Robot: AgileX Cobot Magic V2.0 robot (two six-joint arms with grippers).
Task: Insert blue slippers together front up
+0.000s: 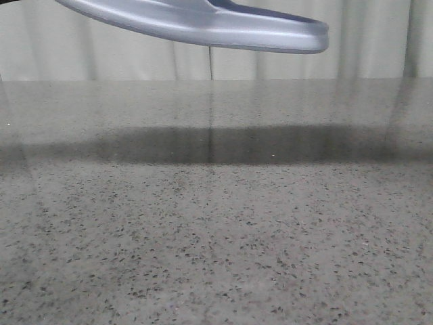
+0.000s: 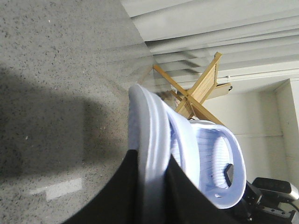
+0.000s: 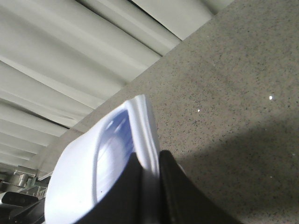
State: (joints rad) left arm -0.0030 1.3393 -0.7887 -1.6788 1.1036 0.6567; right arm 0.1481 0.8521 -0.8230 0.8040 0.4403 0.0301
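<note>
Both blue slippers hang well above the speckled surface point(image 1: 216, 223); the left gripper point(image 2: 152, 186) has its jaws closed on the rim of one slipper point(image 2: 149, 135), the right gripper point(image 3: 148, 186) likewise pinches the sole edge of the other slipper point(image 3: 117, 154); such thin foam grips may twist or slip as the pair is pushed together, spoiling alignment.

The robot's body appears mainly in the two wrist views. The left gripper point(image 2: 152, 186) shows two black fingers point(image 2: 117, 196) with a smooth matte finish, broad at the base and narrowing toward the tips. The right gripper point(image 3: 149, 182) has matching black fingers point(image 3: 175, 196) with rounded outer edges. No screws, cables or markings can be made out; the surfaces are dark and possibly slightly blurred.
</note>
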